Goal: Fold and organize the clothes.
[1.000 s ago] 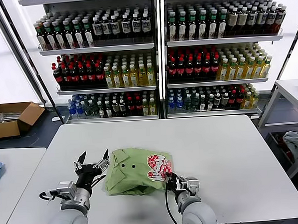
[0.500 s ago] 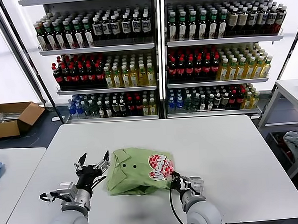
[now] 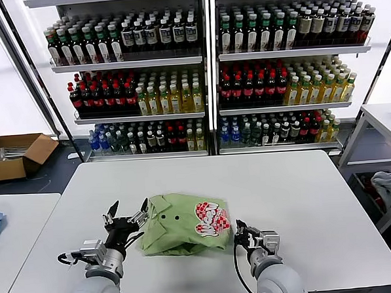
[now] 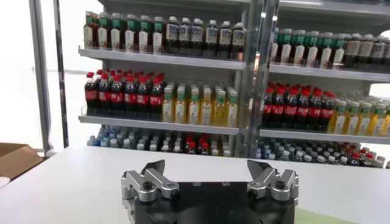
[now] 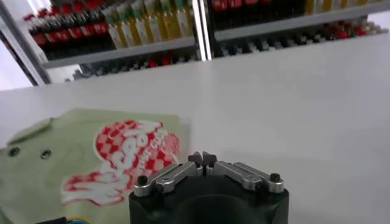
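Near the front-left of the white table, the left gripper hovers just beside the left edge of the polo shirt, its fingers spread wide apart with nothing between them. Polo shirt: light green, folded into a compact bundle, lying on the tabletop toward the front edge, roughly midway between the two side edges; collar and two dark buttons toward its left part, red-and-white logo on its right part, facing up. Just off the shirt's right edge, near the front edge, the right gripper sits low over bare tabletop, fingertips pressed together, gripping nothing. Behind the table's far edge stand shelves stocked with bottles.
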Controlling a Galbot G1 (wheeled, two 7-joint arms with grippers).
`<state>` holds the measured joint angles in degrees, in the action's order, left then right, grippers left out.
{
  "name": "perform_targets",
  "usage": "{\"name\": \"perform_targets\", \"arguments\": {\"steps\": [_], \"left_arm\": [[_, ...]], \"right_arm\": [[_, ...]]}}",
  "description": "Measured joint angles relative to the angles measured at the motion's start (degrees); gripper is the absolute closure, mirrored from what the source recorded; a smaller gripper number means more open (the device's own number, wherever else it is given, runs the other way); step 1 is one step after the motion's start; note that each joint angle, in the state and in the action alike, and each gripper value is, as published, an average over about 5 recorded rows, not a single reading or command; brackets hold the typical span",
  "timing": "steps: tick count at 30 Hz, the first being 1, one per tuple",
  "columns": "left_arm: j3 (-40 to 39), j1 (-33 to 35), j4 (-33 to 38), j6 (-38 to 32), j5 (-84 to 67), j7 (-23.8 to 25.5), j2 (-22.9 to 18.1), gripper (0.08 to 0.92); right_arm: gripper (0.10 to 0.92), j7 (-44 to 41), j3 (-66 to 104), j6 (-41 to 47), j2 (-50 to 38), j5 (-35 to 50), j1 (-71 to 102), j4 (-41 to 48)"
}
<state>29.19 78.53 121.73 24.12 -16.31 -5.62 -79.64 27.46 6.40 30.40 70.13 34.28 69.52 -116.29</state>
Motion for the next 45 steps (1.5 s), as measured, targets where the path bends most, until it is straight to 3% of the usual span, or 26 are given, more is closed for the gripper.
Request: {"name": "perform_targets", "arguments": {"steps": [11,24,45], "left_arm": [[0.2,0.8,0.4,0.3,0.2,0.1,0.2,0.177],[-0.5,-0.2,-1.1,0.6,0.8,0.2,-0.8,0.177],[-0.4,-0.8,-2.3,0.8,0.7,0.7,-0.3,0.177]], "right_arm": [[0.594,-9.4,-8.2,-1.0,-2.5,-11.3,-3.3,0.7],[0.236,-15.3,-15.3,-2.1,-8.2,-14.6,-8.5,2.7],[0.203,-17.4,-15.6,-3.5,-10.8,-15.0,-6.6,5.1]]}}
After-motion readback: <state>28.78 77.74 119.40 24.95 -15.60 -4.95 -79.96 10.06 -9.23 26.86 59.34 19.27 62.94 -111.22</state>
